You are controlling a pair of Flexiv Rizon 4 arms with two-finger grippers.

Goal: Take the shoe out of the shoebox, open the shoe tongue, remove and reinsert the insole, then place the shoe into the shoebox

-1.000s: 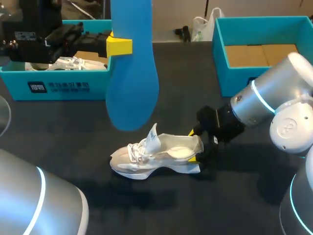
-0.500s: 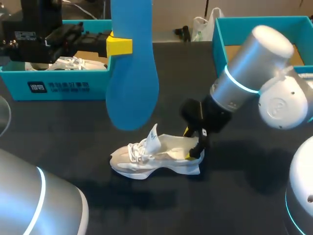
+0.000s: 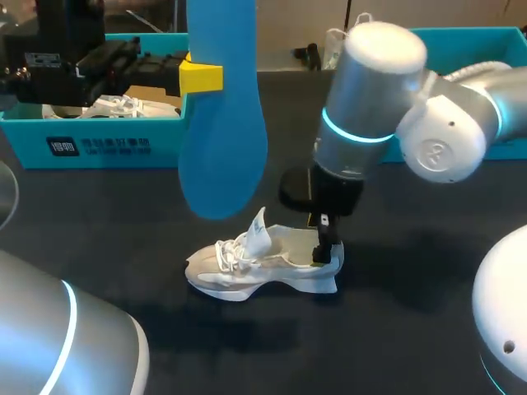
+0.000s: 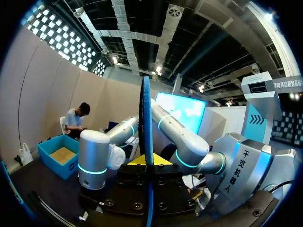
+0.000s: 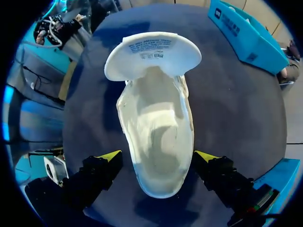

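A white shoe lies on its sole on the black table, toe to the left, tongue pulled up. From above, in the right wrist view, the shoe gapes open with its tongue folded forward. My right gripper points straight down at the heel. It is open, one yellow-tipped finger on each side of the heel. My left gripper is shut on the blue insole, held upright high above the shoe. The left wrist view shows the insole edge-on.
A teal shoebox at the back left holds another white shoe. A second teal shoebox stands at the back right, partly behind my right arm. The printed left box also shows beyond the shoe's toe.
My right arm has swung in from the right and turned upright, so its open gripper now points down over the heel. The left arm, the insole and the shoe have kept still.
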